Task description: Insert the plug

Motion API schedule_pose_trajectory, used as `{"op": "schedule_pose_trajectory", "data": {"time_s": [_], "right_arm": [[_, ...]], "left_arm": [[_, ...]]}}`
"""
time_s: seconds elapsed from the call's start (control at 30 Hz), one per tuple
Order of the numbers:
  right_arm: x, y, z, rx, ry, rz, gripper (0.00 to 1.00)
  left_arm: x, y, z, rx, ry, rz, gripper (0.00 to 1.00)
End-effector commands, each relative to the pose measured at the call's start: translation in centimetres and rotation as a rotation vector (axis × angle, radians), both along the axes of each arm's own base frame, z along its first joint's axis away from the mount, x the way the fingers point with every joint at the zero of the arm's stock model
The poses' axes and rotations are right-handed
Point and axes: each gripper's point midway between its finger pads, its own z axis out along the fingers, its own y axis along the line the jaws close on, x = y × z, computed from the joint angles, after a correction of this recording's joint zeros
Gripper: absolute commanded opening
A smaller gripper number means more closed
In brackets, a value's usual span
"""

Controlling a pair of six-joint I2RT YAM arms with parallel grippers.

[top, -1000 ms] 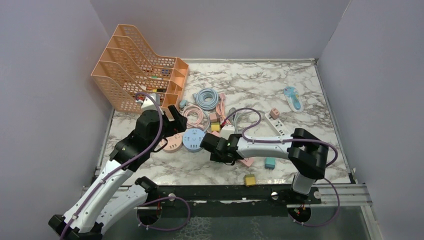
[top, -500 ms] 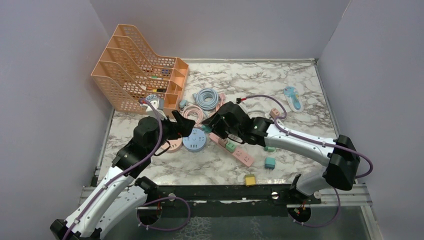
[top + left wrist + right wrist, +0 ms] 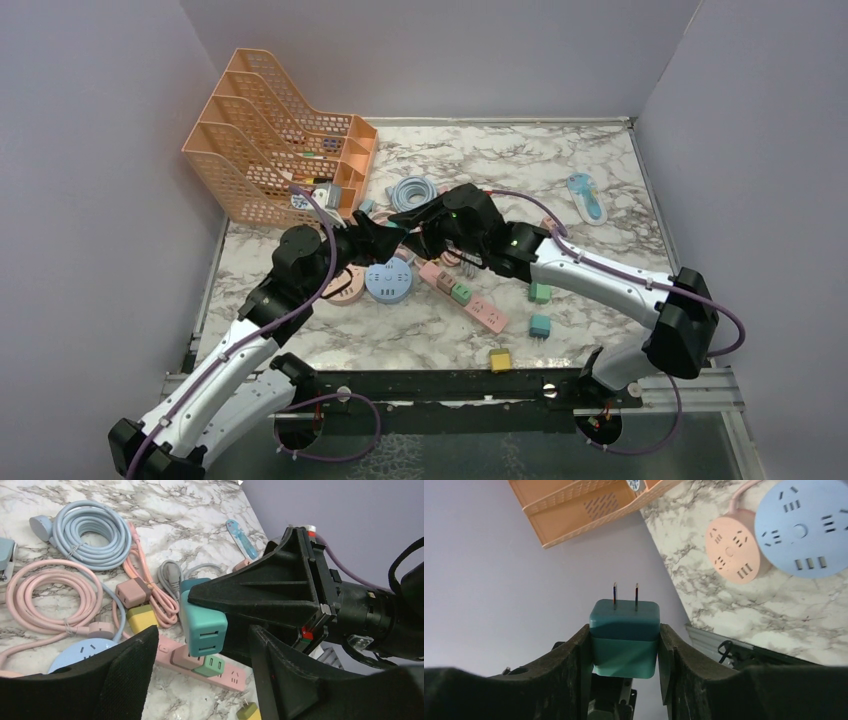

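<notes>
One pink socket (image 3: 734, 552) and one blue socket (image 3: 801, 527) lie on the counter (image 3: 724, 610). The right pincer (image 3: 624, 630) grasps a square teal plug (image 3: 624, 615), two prongs out. The left pincer (image 3: 202, 630) is released.

The right arm (image 3: 600, 275) is no longer folded back over the near side of the worktop (image 3: 600, 170). A second ago its elbow was bent sharply and its tip sat low beside the blue round socket (image 3: 388, 280). It now stretches out to the left and farther back. The right end effector (image 3: 624, 635) comes up almost tip to tip with the left end effector (image 3: 362, 237), bringing the teal plug (image 3: 202, 625) just in front of the left one's spread fingers. The pink power strip (image 3: 465, 293), earlier covered by the arm, lies in plain sight. The left end effector shifts slightly right and back.
</notes>
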Motion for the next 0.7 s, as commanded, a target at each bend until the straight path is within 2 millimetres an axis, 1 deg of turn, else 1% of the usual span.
{"op": "schedule_pose_trajectory", "data": {"time_s": [0.0,0.13,0.3,0.33,0.43,0.47,0.53,0.6,0.67], "right_arm": [[0.0,2.0,3.0,0.157,0.01,0.047,0.25],[0.2,1.9,3.0,0.169,0.01,0.059,0.25],[0.1,2.2,2.8,0.162,0.014,0.081,0.26],[0.1,2.3,2.6,0.159,0.019,0.087,0.26],[0.0,2.4,2.0,0.141,0.017,0.103,0.3],[0.0,2.3,1.7,0.13,0.013,0.105,0.34],[0.1,2.1,1.3,0.096,-0.007,0.107,0.46],[0.6,1.2,0.7,0.027,-0.049,0.098,0.59],[1.2,-0.2,0.0,-0.07,-0.11,0.08,0.67]], "left_arm": [[0.0,-0.8,1.1,-0.043,-0.04,-0.032,0.65],[0.6,-0.1,0.1,-0.043,-0.015,0.028,0.55],[1.1,-0.1,0.0,-0.054,-0.015,0.047,0.45],[1.2,-0.2,0.0,-0.053,-0.015,0.045,0.41],[1.5,-0.1,-0.1,-0.03,-0.009,0.051,0.2],[1.6,0.0,-0.1,-0.019,-0.01,0.058,0.13],[1.8,0.3,-0.5,0.017,0.001,0.075,0.01],[2.0,1.1,-1.1,0.073,0.028,0.108,0.0],[2.2,1.9,-1.8,0.138,0.054,0.135,0.0]]}}
